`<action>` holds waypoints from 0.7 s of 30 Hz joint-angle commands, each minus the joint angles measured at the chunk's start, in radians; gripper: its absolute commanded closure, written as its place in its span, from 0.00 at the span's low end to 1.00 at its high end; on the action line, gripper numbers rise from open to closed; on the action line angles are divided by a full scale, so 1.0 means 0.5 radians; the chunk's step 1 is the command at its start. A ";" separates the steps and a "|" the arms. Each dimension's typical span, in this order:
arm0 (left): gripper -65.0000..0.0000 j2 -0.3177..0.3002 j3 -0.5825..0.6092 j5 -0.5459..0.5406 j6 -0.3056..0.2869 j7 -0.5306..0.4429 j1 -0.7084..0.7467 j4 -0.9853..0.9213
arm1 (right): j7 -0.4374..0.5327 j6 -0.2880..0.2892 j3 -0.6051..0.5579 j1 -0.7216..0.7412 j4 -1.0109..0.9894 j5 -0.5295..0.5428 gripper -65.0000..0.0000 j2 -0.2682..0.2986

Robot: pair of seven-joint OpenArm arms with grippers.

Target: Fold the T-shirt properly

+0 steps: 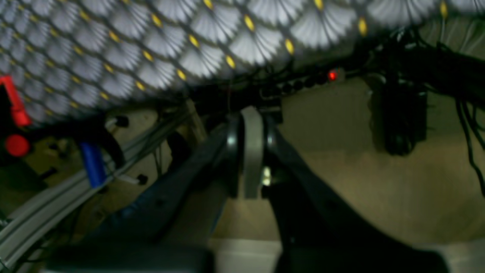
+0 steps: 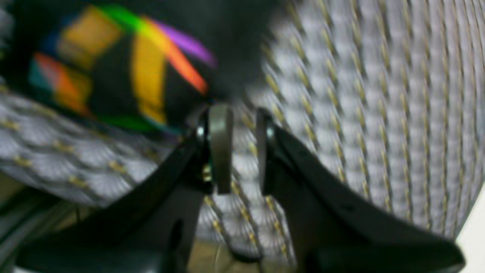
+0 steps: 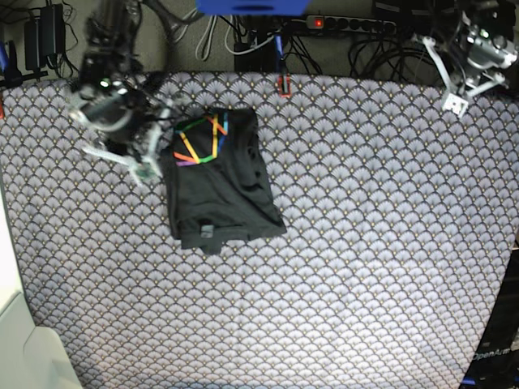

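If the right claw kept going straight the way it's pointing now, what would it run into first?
Probably the patterned tablecloth, which shows through the gap in the right claw. The T-shirt lies off to one side of that line, though blur makes depth uncertain.

You've got the counter spread wide under a grey fan-scale patterned cloth with little yellow dots, lit evenly from above. Along the far edge, your black power strip shows a red lamp glowing among a tangle of dark cables. Down the near-left corner a pale white surface borders the cloth, and the left wrist view gives you a beige floor below the counter's edge.
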 commanded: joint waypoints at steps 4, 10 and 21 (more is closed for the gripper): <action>1.00 0.002 -0.001 -0.002 -0.002 0.005 0.102 0.030 | 0.039 -0.001 0.196 -0.087 0.039 0.016 0.84 0.005; 1.00 0.061 0.186 0.017 -0.002 0.005 0.154 -0.016 | 0.042 -0.001 0.608 -0.201 0.026 0.019 0.95 0.045; 1.00 0.100 0.539 0.112 0.092 -0.584 0.157 -0.691 | 0.315 -0.001 1.004 -0.434 -0.274 0.022 1.00 0.094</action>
